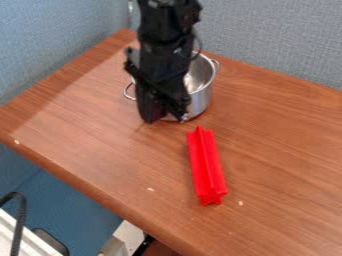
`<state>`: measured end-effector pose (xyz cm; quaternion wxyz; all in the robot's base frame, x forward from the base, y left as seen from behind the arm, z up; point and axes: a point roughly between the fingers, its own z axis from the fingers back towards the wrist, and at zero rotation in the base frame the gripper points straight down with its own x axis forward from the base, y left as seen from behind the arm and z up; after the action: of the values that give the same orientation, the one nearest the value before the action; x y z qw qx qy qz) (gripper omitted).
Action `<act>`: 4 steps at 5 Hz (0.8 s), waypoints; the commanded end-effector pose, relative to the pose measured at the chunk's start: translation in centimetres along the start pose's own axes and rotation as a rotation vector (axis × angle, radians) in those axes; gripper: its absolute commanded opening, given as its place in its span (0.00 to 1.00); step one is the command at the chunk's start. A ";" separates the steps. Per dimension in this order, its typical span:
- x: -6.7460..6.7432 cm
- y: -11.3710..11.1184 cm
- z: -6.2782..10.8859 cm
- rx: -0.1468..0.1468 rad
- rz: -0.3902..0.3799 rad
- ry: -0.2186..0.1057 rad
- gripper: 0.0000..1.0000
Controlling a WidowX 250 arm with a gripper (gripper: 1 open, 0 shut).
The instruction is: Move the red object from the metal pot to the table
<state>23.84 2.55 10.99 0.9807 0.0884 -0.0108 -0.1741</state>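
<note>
The red object (206, 165), a long bright red block, lies flat on the table (94, 130) in front of and to the right of the metal pot (197, 85). The pot stands near the table's far edge, and the arm covers its left part. My gripper (162, 112) hangs in front of the pot's left side, pointing down, its dark fingers open with nothing between them. It is apart from the red block, up and to the left of the block's near end.
A blue-grey wall runs behind the table. The table's front edge drops off at the lower left, where a dark chair or frame (20, 220) shows below.
</note>
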 end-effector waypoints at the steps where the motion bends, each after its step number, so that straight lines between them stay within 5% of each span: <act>1: -0.3 -0.5 2.0 -0.003 -0.007 -0.044 0.00; 4: -0.5 -7.4 -2.6 -0.007 -0.137 -0.024 0.00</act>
<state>20.68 -3.65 6.78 0.9683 0.0783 -0.0061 -0.2370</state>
